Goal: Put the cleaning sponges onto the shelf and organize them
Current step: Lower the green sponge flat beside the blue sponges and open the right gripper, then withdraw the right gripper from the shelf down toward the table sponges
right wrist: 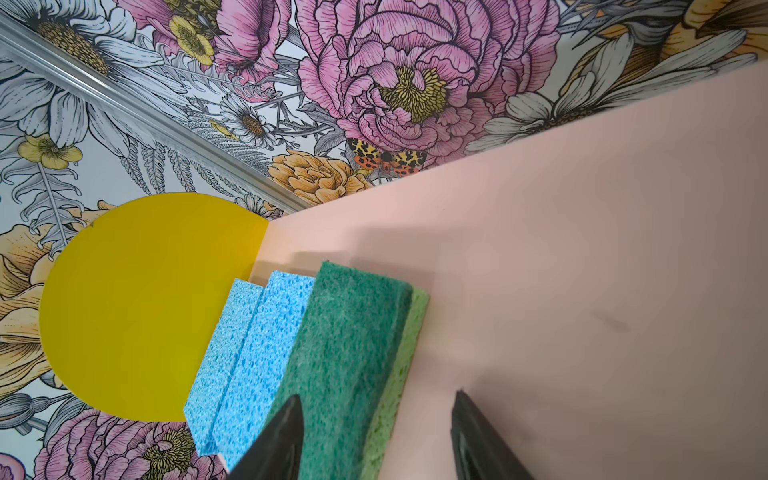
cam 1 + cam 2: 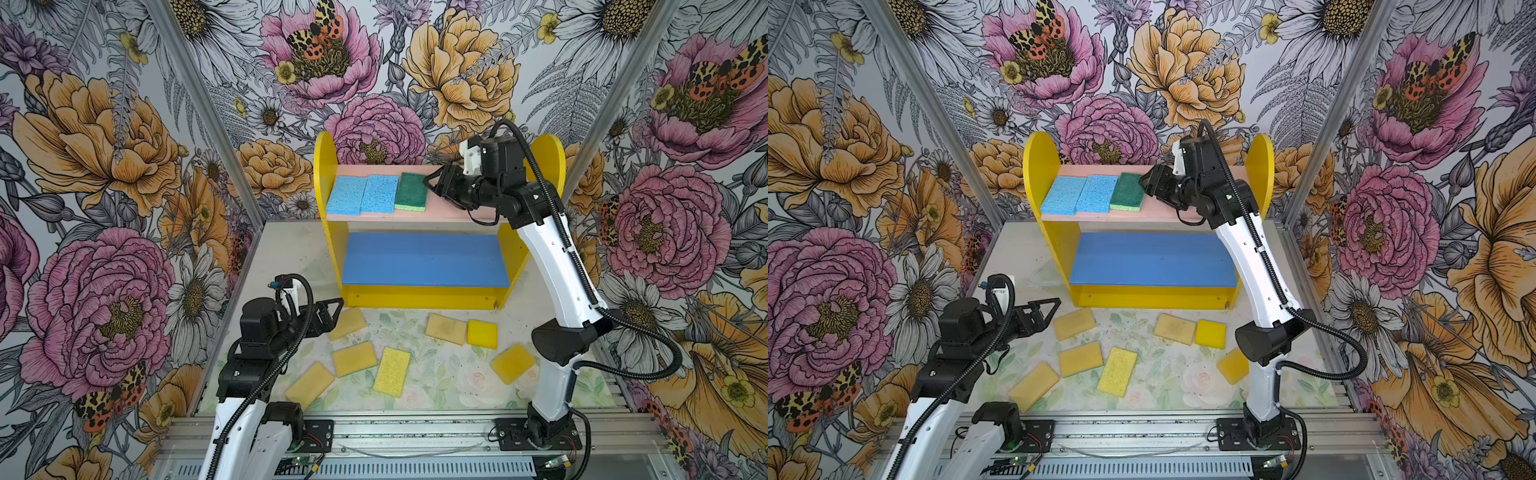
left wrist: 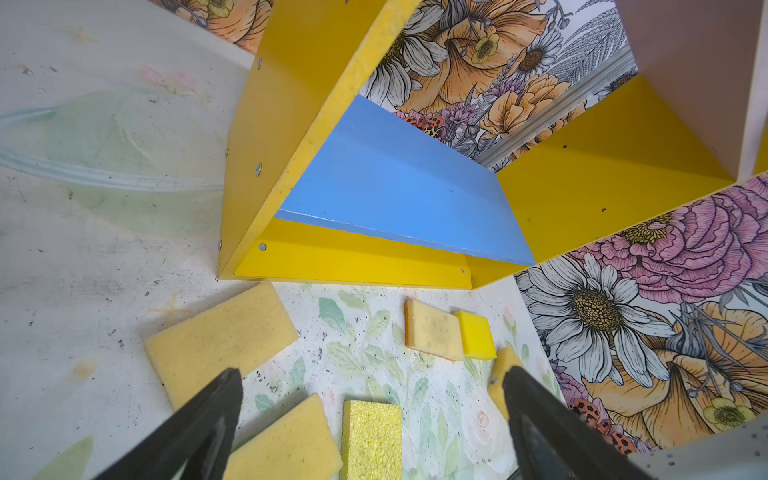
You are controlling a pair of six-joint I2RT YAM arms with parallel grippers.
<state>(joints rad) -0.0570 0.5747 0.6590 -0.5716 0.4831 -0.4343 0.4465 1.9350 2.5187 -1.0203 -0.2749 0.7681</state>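
Hovering wide open and empty, my left hand [image 2: 336, 314] is the nearer one to the tan sponge [image 2: 348, 323] lying just ahead.

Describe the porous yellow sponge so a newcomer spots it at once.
Find the yellow-sided shelf at the back. On the table in front of it, the porous sponge lies near the middle, just right of a tan sponge. Only it has a coarse, pitted, lemon-yellow face; its neighbours are smooth.
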